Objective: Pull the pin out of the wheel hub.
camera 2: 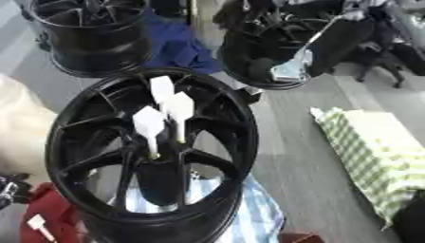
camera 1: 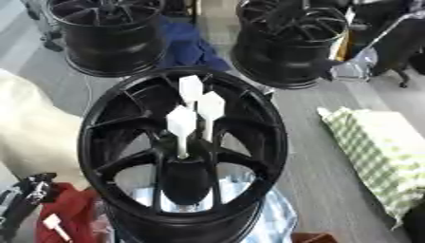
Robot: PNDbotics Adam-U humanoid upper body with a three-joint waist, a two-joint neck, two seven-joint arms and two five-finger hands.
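A black wheel hub (camera 1: pixel 112 118) stands in the middle, its open face turned up toward me. Three white pins (camera 1: pixel 182 124) with thick, blocky heads rise from its centre, close together; one is lower and nearer, two stand behind it. My left hand (camera 1: pixel 26 193) rests at the lower left, apart from the hub, fingers relaxed and holding nothing. My right arm, black with a silver rod, enters from the upper right. My right hand (camera 2: pixel 265 69) hangs in front of the back right wheel, far from the pins.
Two more black wheels stand behind, one at the back left (camera 1: pixel 104 35) and one at the back right (camera 1: pixel 286 42). Blue cloth (camera 1: pixel 189 47) lies between them. A green checked cloth (camera 1: pixel 374 152) lies right, red cloth (camera 1: pixel 70 209) lower left. A dark shape (camera 1: pixel 413 224) fills the lower right corner.
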